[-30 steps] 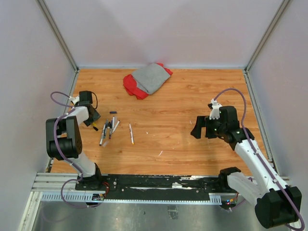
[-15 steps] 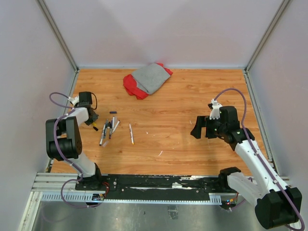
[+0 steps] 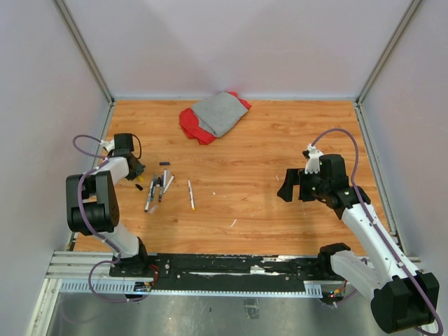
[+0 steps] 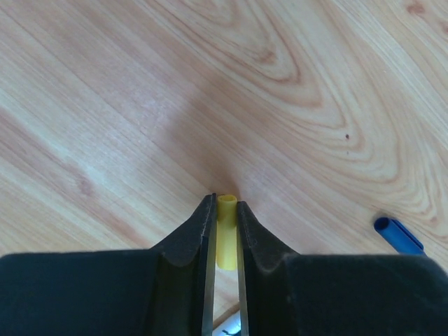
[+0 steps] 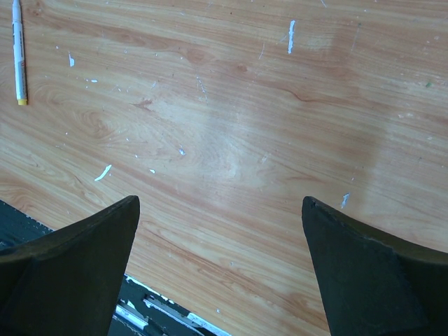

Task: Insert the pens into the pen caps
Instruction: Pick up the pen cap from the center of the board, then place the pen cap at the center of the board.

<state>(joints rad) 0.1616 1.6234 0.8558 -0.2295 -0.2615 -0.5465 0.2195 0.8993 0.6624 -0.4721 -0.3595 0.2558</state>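
The left pincer (image 4: 224, 203) is pressed onto the yellow cap (image 4: 225, 238), one jaw flat against each side. The cap lies along the jaws, low over the table (image 3: 245, 154) at its far left. Its hollow end pokes out just past the tips. A blue cap (image 4: 397, 234) lies near, to the right. Further right are the other pens (image 3: 157, 190) in a loose bunch, with a black cap (image 3: 164, 164) just left of them. The yellow-tipped pen (image 3: 190, 194) lies alone beside the bunch. A cloth (image 3: 213, 115) sits at the far edge. The right pincer (image 5: 220, 201) is spread wide and holds nothing, hanging over bare wood well apart from all of this.

The grip looks risky to me. The cap is round and slick, and only narrow flat faces hold it, so a harder squeeze could shoot it forward out of the tips. A lift could let it swivel, leaving the mouth pointing off line. When a pen is pushed in, the thrust runs straight along the jaws, which may slide the cap back. The right pincer must also pick the yellow-tipped pen, as another may not match.
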